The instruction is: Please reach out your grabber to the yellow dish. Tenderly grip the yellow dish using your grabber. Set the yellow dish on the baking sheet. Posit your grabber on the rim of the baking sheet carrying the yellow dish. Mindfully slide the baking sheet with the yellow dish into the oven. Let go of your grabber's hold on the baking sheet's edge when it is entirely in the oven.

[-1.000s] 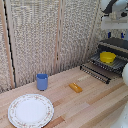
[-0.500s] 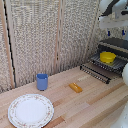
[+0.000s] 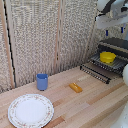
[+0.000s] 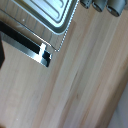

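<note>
Yellow dish [image 3: 107,57] sits on the baking sheet [image 3: 98,70] at the oven [image 3: 118,47] mouth—ready for sliding in—while my tool [image 3: 111,15] hangs high above it, spread open.

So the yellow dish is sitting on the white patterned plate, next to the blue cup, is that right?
Not quite. The exterior view shows the yellow dish sitting on the baking sheet in front of the oven. The white patterned plate holds nothing, though it is next to the blue cup.
</note>
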Tool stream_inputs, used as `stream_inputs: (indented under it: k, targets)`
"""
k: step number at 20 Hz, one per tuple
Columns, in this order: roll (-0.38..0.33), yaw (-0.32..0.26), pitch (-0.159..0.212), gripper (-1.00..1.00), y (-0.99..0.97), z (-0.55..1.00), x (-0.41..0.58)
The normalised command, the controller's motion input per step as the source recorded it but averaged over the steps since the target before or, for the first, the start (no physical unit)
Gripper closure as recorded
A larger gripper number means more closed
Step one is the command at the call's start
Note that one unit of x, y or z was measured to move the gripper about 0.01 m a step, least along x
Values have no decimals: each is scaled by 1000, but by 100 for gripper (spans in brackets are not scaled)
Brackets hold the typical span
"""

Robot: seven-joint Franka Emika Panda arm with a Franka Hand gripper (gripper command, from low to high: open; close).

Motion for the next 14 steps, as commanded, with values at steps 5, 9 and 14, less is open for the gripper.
stream_inputs:
  k: [5,9,14]
  targets:
    - [-207,297,84,-100,-16,-46,-4]
    - [-233,283,67,-100,-33,-81,0]
    - [-267,246,111,-100,-33,-65,-42]
